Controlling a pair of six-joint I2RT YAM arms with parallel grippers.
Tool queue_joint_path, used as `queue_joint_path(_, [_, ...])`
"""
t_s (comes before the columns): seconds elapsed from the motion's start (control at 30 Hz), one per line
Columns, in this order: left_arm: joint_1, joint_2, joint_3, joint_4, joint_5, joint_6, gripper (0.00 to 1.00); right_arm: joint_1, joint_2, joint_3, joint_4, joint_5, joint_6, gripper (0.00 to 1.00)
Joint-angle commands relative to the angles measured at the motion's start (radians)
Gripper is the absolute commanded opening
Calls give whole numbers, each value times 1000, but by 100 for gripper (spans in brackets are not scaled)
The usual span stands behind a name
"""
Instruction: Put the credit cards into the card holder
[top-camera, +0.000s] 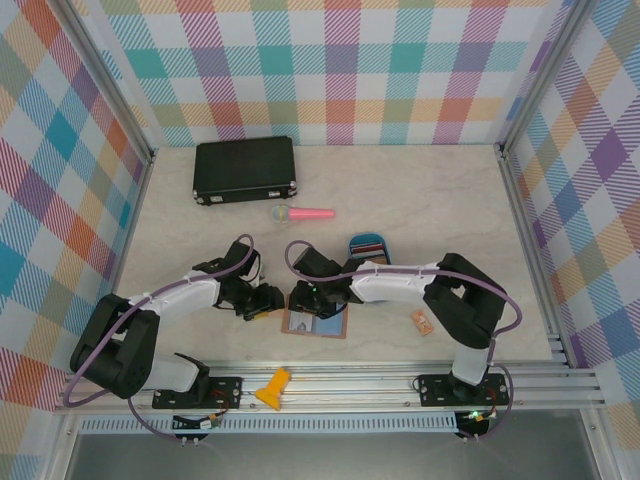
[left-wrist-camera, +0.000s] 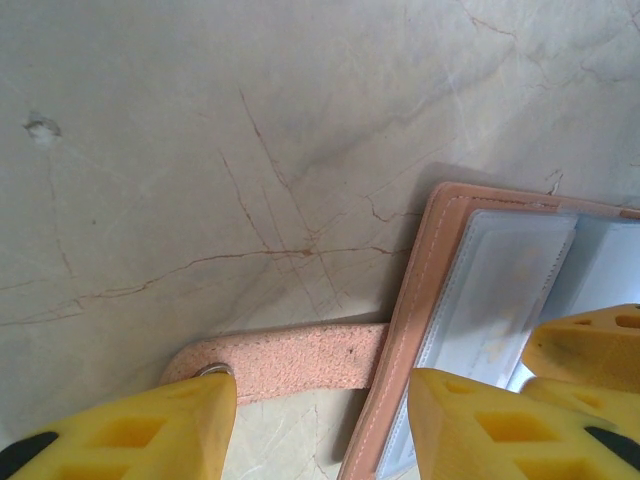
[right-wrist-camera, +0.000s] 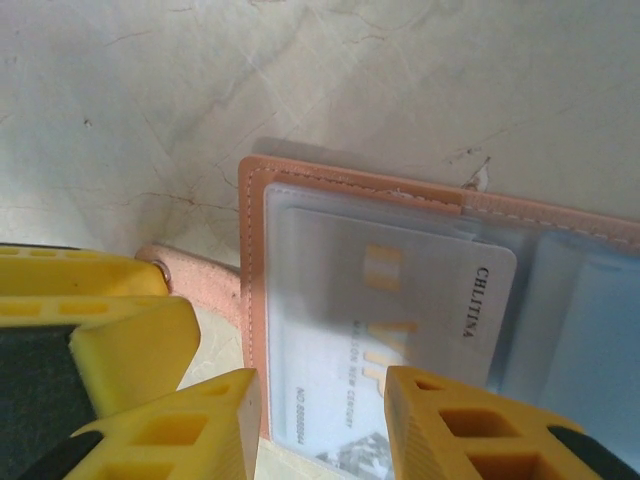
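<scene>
Card holder (top-camera: 316, 322) pinkish-brown with pale stitching and grey-blue clear sleeves; card (right-wrist-camera: 400, 330) inside white with gold lettering. Desk (top-camera: 420, 200) cream marble with thin brown veins; walls (top-camera: 330, 70) pastel plaid. Far-left case (top-camera: 245, 169) black, oval tray (top-camera: 368, 247) blue, tag (top-camera: 421, 322) orange; left end effector (left-wrist-camera: 320, 425) and right end effector (right-wrist-camera: 320, 430) yellow.

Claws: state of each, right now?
Left claw: open, over the card holder edge.
Right claw: open, straddling a white card; no grip seen.
</scene>
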Motion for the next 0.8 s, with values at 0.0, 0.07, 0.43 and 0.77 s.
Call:
queue_joint_path(0.0, [-15, 21, -29, -40, -25, -10, 51, 11, -95, -26, -54, 48, -15, 39])
queue_joint_path(0.07, [-15, 20, -29, -44, -26, -11, 51, 11, -131, -43, -110, 82, -5, 39])
queue_joint_path(0.43, [-17, 24, -29, -43, -23, -10, 51, -12, -180, -97, -198, 66, -57, 62])
queue_joint_path(0.77, [-23, 25, -27, -39, -25, -10, 51, -44, -123, -27, -236, 17, -149, 66])
